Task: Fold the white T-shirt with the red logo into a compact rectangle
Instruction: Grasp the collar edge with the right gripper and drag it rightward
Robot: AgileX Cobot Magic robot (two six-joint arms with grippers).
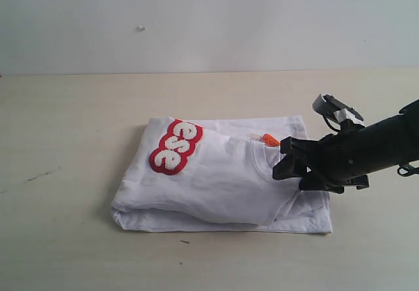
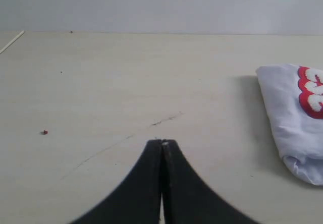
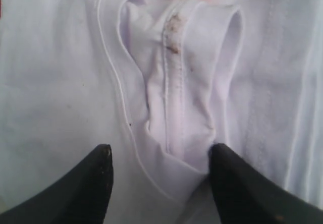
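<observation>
The white T-shirt (image 1: pixel 222 179) lies folded into a rough rectangle in the middle of the table, its red logo (image 1: pixel 175 147) showing on the upper left of the pile. A small orange neck tag (image 1: pixel 270 140) pokes out near the right end. My right gripper (image 1: pixel 287 161) is open just over the shirt's right part, with a bunched fold of white cloth (image 3: pixel 176 108) between its fingers (image 3: pixel 98 176). My left gripper (image 2: pixel 162 143) is shut and empty above bare table, left of the shirt's folded edge (image 2: pixel 295 128); it does not appear in the exterior view.
The pale wooden table (image 1: pixel 65 140) spreads around the shirt, with a thin scratch (image 2: pixel 166 119) and a tiny red speck (image 2: pixel 44 132) on it. A white wall (image 1: pixel 209 16) runs along the back edge.
</observation>
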